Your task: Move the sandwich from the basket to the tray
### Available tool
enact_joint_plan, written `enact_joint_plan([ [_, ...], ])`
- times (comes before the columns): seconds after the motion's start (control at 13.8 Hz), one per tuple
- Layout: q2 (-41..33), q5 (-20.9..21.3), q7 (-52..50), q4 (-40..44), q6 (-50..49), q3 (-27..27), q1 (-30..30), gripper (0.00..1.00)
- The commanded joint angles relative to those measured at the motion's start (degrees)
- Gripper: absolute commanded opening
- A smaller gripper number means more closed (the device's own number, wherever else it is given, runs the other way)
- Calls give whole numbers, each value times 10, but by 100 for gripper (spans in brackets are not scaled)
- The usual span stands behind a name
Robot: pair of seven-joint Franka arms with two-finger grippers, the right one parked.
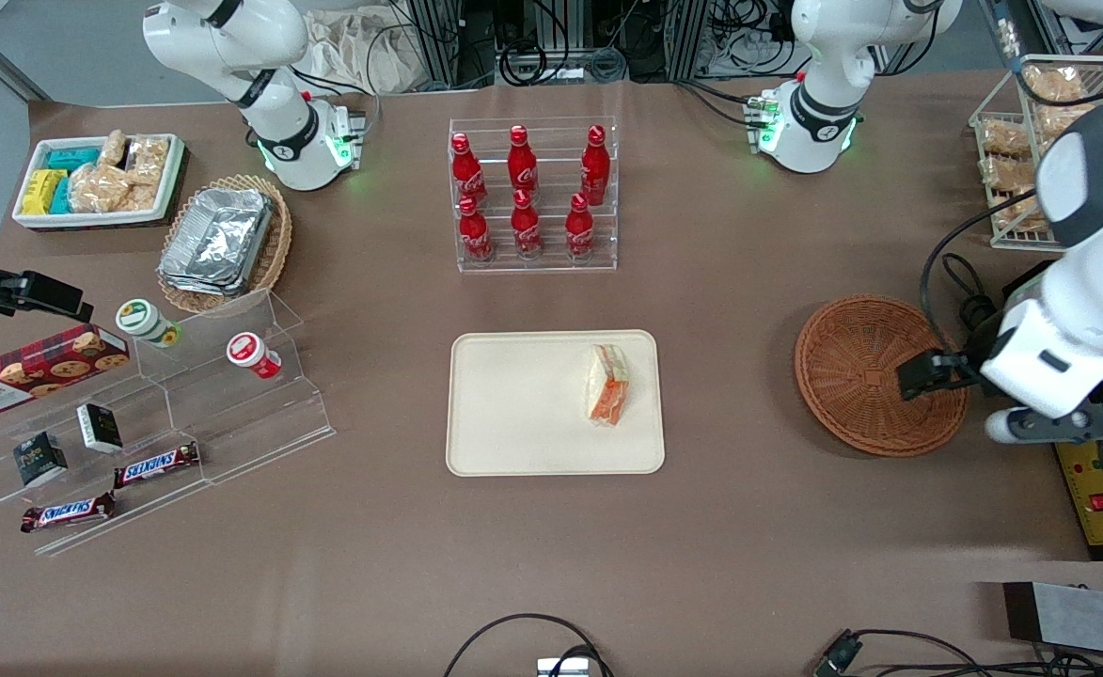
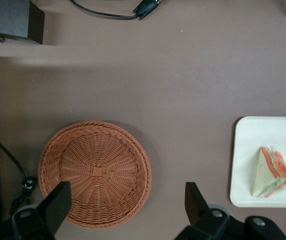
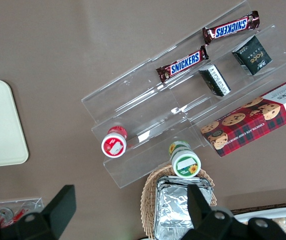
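Note:
The sandwich [image 1: 607, 384], a clear-wrapped wedge with green and orange-red layers, lies on the cream tray [image 1: 523, 414] near the short rim closest to the basket. In the left wrist view the sandwich [image 2: 273, 172] rests on the tray [image 2: 248, 150] too. The round reddish-brown basket [image 1: 857, 362] stands empty toward the working arm's end of the table. My gripper [image 1: 932, 373] hangs above the basket's edge, away from the sandwich. It is open [image 2: 127, 200], with only the basket [image 2: 95, 172] and table below it.
A clear rack of red bottles [image 1: 534, 193] stands farther from the front camera than the tray. A yellow control panel [image 1: 1101, 498] and a grey box [image 1: 1073, 616] lie near the basket. An acrylic snack shelf [image 1: 165, 414] sits toward the parked arm's end.

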Motion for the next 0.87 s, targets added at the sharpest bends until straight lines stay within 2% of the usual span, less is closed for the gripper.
enact_joint_plan([
  [0.0, -53, -11, 23, -50, 1, 11, -4, 100],
  [0.22, -93, -6, 25, -73, -25, 35, -8, 100],
  [0.51, -135, 14, 82, -74, -78, 44, -8, 100],
  [0.8, -163, 13, 82, -82, -94, 43, -9, 100],
])
